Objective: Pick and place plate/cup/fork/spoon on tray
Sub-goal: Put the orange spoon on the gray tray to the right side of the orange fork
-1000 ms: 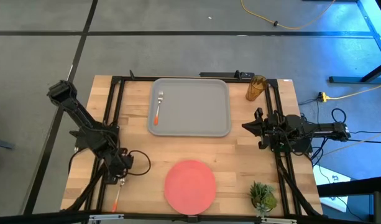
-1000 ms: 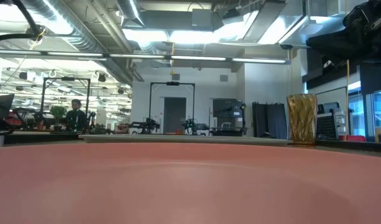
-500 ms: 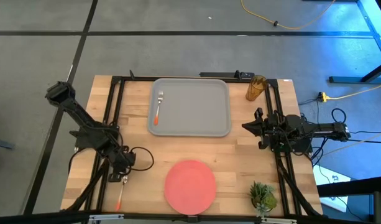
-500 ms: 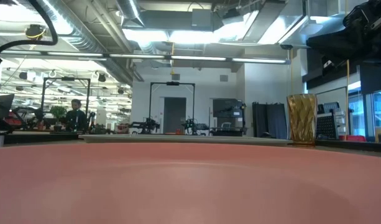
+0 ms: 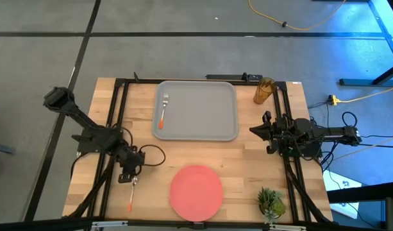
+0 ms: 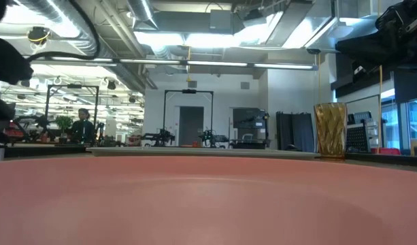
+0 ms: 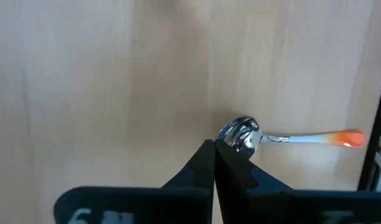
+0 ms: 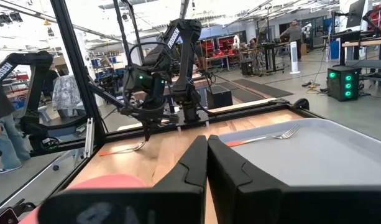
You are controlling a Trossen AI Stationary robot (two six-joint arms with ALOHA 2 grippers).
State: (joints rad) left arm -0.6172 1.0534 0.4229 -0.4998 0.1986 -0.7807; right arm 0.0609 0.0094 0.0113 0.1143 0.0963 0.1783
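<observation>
1 item down so far by the look of it: the fork (image 5: pixel 163 109) is already lying on the left side of the tray (image 5: pixel 206 115), and the spoon (image 7: pixel 241 134) is the piece being worked now. It's sitting at the near left of the table, left of the plate (image 5: pixel 196 190), with its orange handle pointing toward the near edge. The left gripper (image 7: pixel 215 144) is sitting right over it with its 2 fingers squeezed together, and the silver bowl is poking out at the tips, so I'm reading that as a pinch on the edge of the bowl, though I'm not seeing clearly how much metal is really between the pads. That's the bit that's bugging me. A spoon like this is going to be light and stiff, but that rounded polished bowl is going to be slippery, and with the long handle hanging off to 1 side it's probably going to want to swivel or slide out on the way up. Grabbing the thin neck or the handle would be feeling safer to me. The cup (image 5: pixel 265 90) is standing off the tray's far right corner. The right gripper (image 8: pixel 207 138) is waiting at the right, fingers pressed together on nothing.
</observation>
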